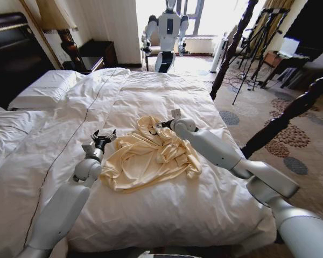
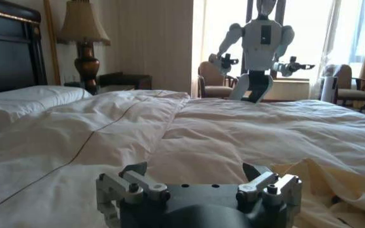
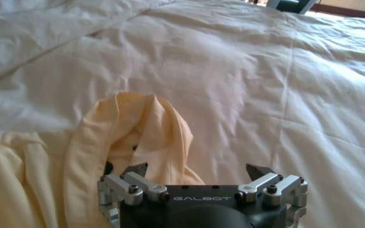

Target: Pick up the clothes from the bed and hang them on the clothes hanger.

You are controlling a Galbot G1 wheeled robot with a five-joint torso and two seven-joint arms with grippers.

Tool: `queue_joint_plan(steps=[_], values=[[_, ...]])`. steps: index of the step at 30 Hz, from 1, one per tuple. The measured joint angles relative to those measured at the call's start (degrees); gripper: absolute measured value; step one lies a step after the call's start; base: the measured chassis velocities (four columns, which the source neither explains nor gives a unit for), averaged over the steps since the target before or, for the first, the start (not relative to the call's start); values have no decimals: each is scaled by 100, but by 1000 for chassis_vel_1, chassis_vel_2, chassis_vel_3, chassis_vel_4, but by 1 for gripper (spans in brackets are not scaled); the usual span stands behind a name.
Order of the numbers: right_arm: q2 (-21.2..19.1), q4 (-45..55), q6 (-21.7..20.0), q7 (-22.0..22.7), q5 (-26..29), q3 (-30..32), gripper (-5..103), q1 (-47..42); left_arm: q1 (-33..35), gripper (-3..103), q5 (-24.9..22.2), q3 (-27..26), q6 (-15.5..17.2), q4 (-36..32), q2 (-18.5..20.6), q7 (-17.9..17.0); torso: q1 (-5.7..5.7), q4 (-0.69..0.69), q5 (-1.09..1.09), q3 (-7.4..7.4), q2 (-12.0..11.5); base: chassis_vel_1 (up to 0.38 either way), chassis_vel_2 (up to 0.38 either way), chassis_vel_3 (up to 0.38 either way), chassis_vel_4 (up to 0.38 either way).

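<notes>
Shirt: the clothes point(image 1: 151, 156), a pale butter-yellow shirt, lay crumpled on the bed point(image 1: 167, 97), on the white duvet toward the foot end, with one fold raised near the collar.
Bed: white quilted duvet, white pillows point(image 1: 46, 88) by the dark headboard point(image 1: 11, 54), dark wooden posts point(image 1: 234, 45) at the foot corners.
Left claw: the left claw point(image 1: 103, 137) hovered just above the duvet, just beside the shirt's left edge, fingers spread apart and holding nothing; in the left wrist view point(image 2: 195, 173) the open fingers framed bare duvet, with yellow fabric beside it.
Right claw: the right claw point(image 1: 160, 124) was at the shirt's upper part, by the collar fold; in the right wrist view point(image 3: 198, 173) its fingers stood apart, one fingertip over the yellow fabric point(image 3: 144, 137), the other over white duvet. It gripped nothing.
Hanger: I could not pick it out.
Room: a lamp point(image 2: 84, 38) on a nightstand beside the headboard, another robot point(image 1: 167, 32) standing by the window, tripods point(image 1: 258, 37) on the patterned carpet point(image 1: 290, 134).
</notes>
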Motion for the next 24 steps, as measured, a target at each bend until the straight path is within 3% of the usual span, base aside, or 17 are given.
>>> queue_joint_plan(steps=[2,5,13,18,24], values=[[-165,-70,-357,-451,-282,-57,100,-18,13,100,-23,-26,0,6,14,-5,0,-2,2,0,0,0,0,0,0],[-188,-162,-475,-669,-454,-70,100,-169,13,100,-29,-27,-7,31,15,-13,-1,-1,1,-1,0,0,0,0,0],[83,-526,-506,-713,-767,-64,100,-458,28,100,-63,-14,-12,11,51,-34,0,0,1,-1,0,0,0,0,0],[282,-915,-425,-1022,-1244,-73,100,-446,73,100,-94,-82,-41,35,118,-34,-2,1,-1,-1,0,0,0,0,0],[343,-789,-454,-1241,-1115,-203,100,-436,75,100,-97,-73,-59,80,104,-32,-1,-1,-1,-1,0,0,0,0,0]])
